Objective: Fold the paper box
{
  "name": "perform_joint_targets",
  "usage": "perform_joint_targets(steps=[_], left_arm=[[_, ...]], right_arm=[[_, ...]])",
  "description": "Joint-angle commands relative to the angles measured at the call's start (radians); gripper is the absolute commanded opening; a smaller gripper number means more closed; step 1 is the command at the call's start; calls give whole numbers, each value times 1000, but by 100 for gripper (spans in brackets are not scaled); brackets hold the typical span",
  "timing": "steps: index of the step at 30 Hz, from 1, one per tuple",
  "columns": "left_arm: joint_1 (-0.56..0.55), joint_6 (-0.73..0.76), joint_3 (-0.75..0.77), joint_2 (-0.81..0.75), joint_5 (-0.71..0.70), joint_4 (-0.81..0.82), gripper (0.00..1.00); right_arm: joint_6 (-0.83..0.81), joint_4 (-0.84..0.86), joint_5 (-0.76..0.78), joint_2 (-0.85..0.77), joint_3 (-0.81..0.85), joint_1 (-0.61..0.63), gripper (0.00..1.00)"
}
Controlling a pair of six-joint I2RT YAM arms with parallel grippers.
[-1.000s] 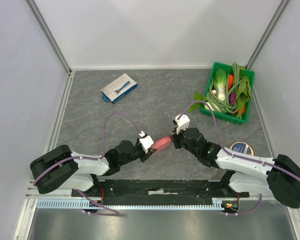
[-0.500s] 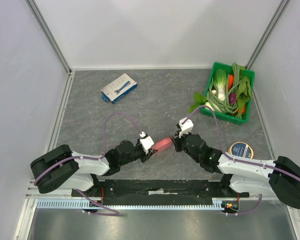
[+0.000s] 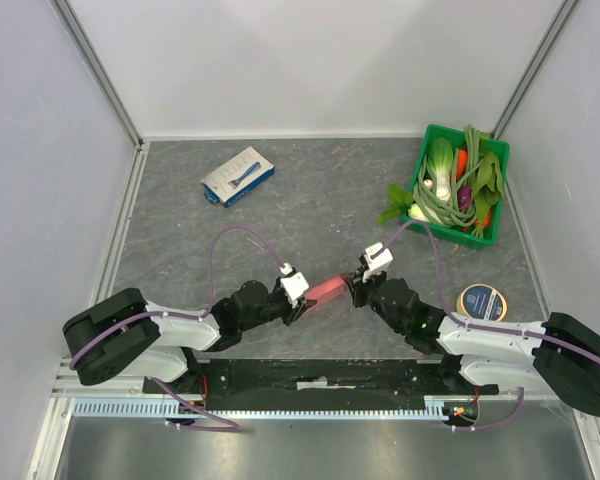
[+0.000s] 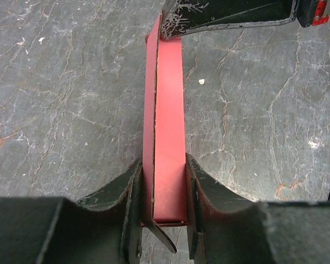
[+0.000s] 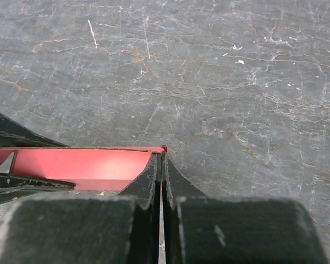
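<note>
Evidently the paper box [image 4: 168,110] stretches between left tool [image 4: 164,168] and right tool [image 5: 161,159], each clamping an end.

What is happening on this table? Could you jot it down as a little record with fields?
Held item: thin pink-red paper box blank, spanning between both tools
Left tool: closed across one end of the blank
Right tool: shut, pinching the opposite end
Surface: grey stone-pattern table
Far left: white-and-blue rectangular box
Far right: green plastic basket of vegetables
Near right: small round tin
</note>
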Motion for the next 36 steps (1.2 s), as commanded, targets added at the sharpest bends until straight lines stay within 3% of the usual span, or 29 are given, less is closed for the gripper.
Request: perform_joint_targets(steps=[1,3,8,13,18,20,22,26,29,31,36], left_arm=[[12,-70,27,-13,-70,3,35],[10,-131,44,-47,-43,-38,48],[12,-251,55,-179,-58,-164,68],[12,-324,90,-379,-94,-363,72],[12,-430,119,-571,-200,-587,72],[13,-517,166,-650,-255,-750,72],[16,-585,214,-670,-289,-928,63],[20,-673,361,-574,-256,-1138,57],[21,-645,455,-475,-217,-1245,53],[20,-613,504,-391,-191,-1276,44],[20,-550,564,-291,-176,-1345,44]], right_arm=[[26,3,138,55,-15,47,0],[34,-18,172,63,-2,67,0],[58,-66,223,46,1,81,0],[69,-86,238,49,11,94,0],[86,-138,268,52,46,110,0],[103,-167,278,55,60,117,0],[112,-192,303,61,80,126,0],[134,-233,320,75,110,138,0],[134,-241,321,91,124,141,0],[137,-241,320,97,127,141,0],[140,-247,314,94,129,141,0]])
